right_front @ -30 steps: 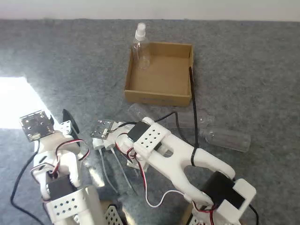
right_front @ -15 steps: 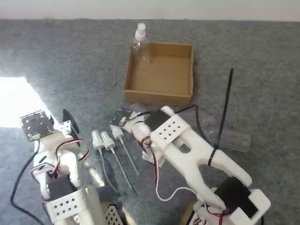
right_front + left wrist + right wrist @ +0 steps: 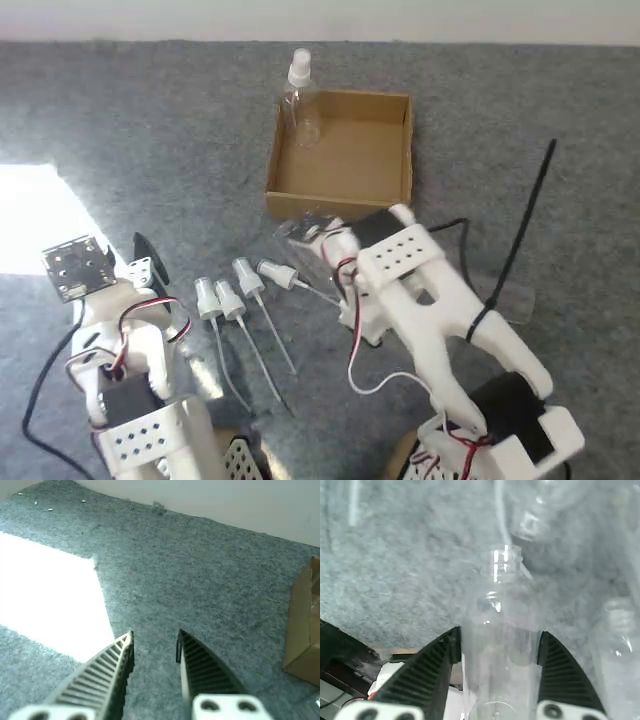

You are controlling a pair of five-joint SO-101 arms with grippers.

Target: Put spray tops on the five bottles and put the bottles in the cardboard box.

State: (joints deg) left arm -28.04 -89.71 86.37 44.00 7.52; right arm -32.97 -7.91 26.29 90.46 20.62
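From above, the cardboard box (image 3: 340,205) sits toward the far side of the grey felt worktop (image 3: 150,130). One capped bottle (image 3: 300,100) stands upright in the box's far-left corner. Four loose spray tops (image 3: 228,300) lie in a row on the felt in front of the box, between the two arms, their thin tubes trailing toward the near edge. The right arm (image 3: 425,290) stretches across to the front wall of the box, with its tool (image 3: 308,232) low over the clear bottles lying there. Another uncapped bottle (image 3: 505,297) shows past the arm's far side. The left arm (image 3: 125,345) is back in the near-left corner, beside a bright patch of sunlight (image 3: 30,215).

In the left wrist view, the left tool (image 3: 155,634) hangs partly open above bare felt, with nothing between its jaws. The box's corner is well off to one side.

In the right wrist view, the right tool (image 3: 500,632) is low over the felt. An open-necked clear bottle (image 3: 500,605) lies between the jaws, and the ribbed fingers (image 3: 437,662) are closed on its walls. Two more uncapped bottle necks (image 3: 530,525) lie close by on the felt.
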